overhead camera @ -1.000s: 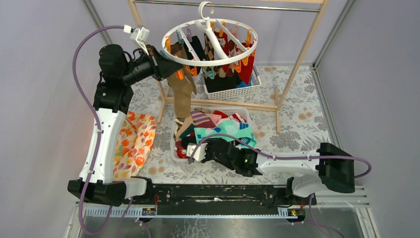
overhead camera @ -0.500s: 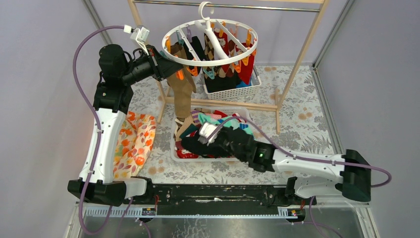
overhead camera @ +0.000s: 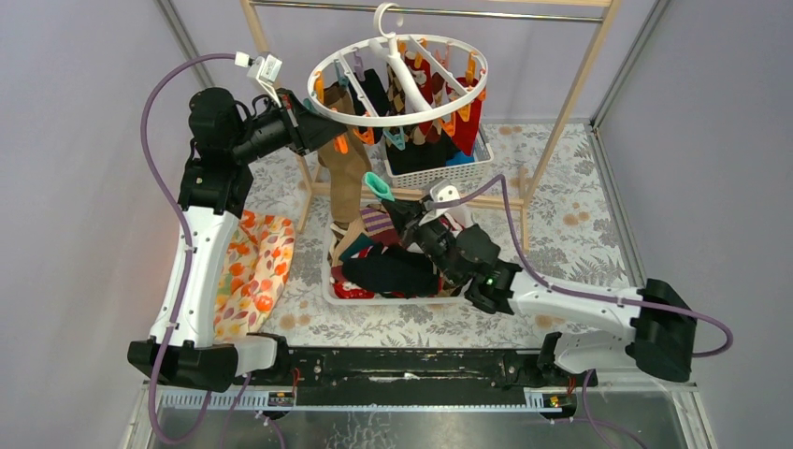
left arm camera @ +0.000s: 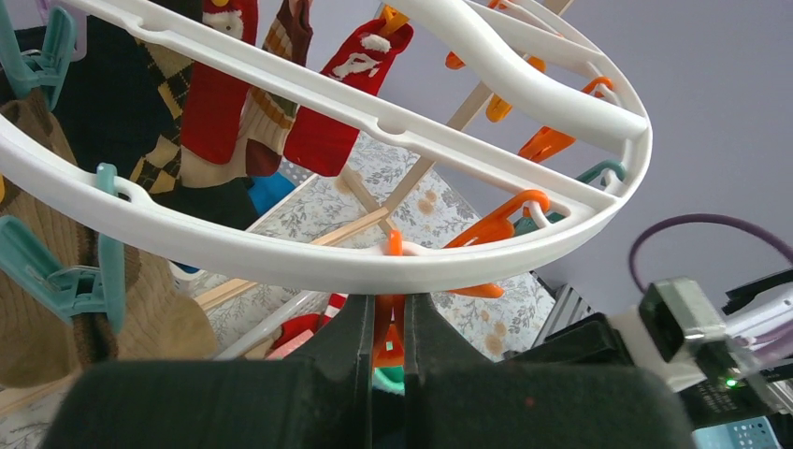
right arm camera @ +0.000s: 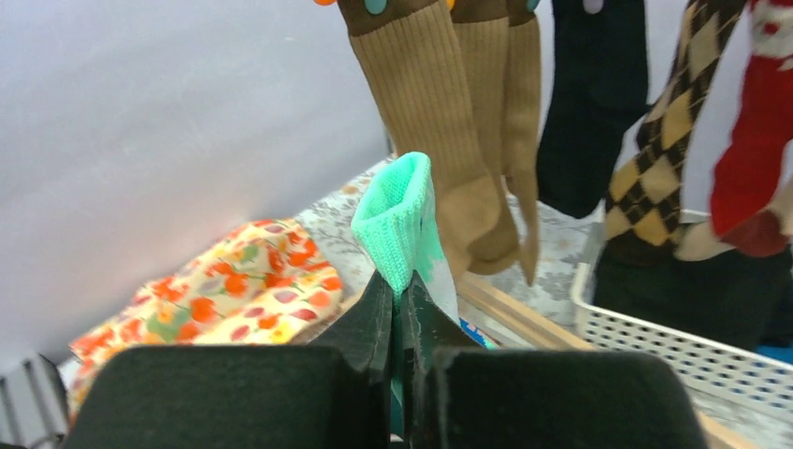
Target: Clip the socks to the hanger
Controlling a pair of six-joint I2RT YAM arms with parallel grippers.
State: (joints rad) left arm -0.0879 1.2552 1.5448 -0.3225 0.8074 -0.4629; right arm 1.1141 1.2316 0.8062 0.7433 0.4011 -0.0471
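Right wrist view: the right gripper point(right arm camera: 395, 285) is clamped on the cuff of the mint-green sock point(right arm camera: 400, 210), which is held up above the basket point(overhead camera: 374, 300) and below the hanger point(left arm camera: 309, 267). The left gripper point(left arm camera: 384, 309) is squeezing 1 orange clip point(left arm camera: 386, 341) under the ring. I'd feed the cuff straight up into that clip, deep enough to bite, before either one lets go.

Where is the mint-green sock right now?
In the top view, the mint-green sock stands pinched in the right gripper at centre, above the sock basket, beside the hanging tan sock.
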